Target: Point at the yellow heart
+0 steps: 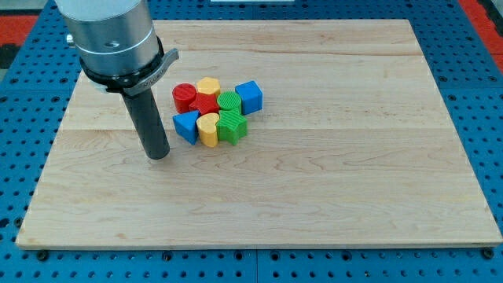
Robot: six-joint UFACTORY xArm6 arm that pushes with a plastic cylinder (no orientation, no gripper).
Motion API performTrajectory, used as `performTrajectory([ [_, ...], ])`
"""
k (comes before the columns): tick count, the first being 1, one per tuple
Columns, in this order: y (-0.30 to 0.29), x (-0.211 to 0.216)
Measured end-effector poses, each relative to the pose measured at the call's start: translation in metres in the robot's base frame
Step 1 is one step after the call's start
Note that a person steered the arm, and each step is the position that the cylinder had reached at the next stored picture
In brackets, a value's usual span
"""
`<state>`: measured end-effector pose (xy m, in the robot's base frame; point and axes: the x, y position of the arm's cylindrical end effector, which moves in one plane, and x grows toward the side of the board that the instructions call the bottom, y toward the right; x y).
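The yellow heart (208,129) lies at the bottom of a tight cluster of blocks near the board's middle, between a blue block (186,125) on its left and a green star-like block (232,126) on its right. My tip (159,154) rests on the board left of the cluster, a short gap down and left of the blue block, touching no block. The cluster also holds a red cylinder (185,97), a yellow block (208,86), a red block (206,104), a green block (229,101) and a blue cube (249,96).
The wooden board (330,157) lies on a blue perforated table. The arm's grey metal body (110,35) hangs over the board's top left corner.
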<state>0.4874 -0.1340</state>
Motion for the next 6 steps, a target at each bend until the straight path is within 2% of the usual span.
performTrajectory([
  [4,0.024,0.016],
  [5,0.096,-0.01],
  [6,0.14,-0.012],
])
